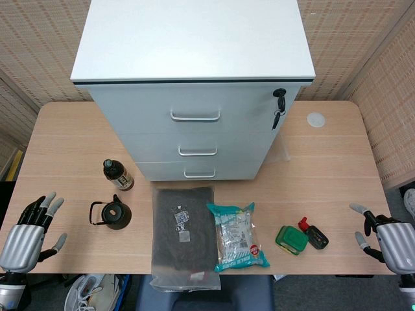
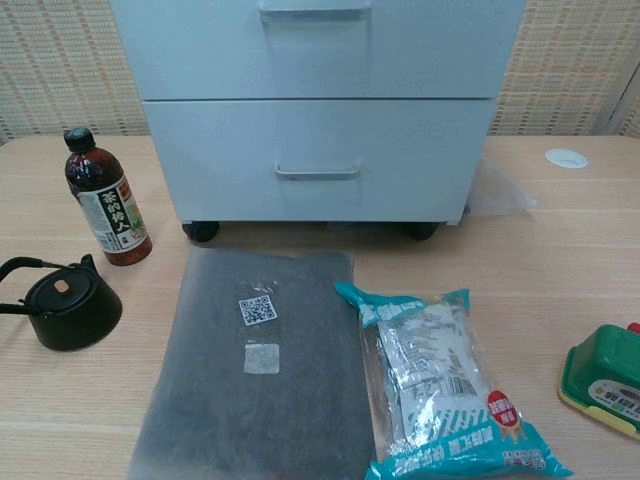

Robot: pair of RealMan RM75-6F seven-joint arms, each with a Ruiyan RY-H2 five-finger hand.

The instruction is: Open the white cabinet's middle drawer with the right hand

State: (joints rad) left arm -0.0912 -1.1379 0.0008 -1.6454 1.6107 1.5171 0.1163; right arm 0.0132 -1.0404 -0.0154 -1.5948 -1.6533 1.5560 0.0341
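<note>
**Middle drawer not touched yet**

Your right hand [image 1: 388,241] sits at the desk [image 1: 337,162] edge, fingers [image 1: 358,208] spread and holding nothing, same for the left hand [image 1: 29,233]. The white cabinet [image 1: 194,97] is well ahead of your fingers and off to their left, middle drawer [image 1: 198,146] apparently shut. Its handle [image 1: 198,151] faces you, so reach straight in.

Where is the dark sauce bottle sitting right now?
The dark sauce bottle stands upright on the table's left side in both views, just off the white cabinet's front-left corner, with the black teapot nearest it on the robot's side.
</note>
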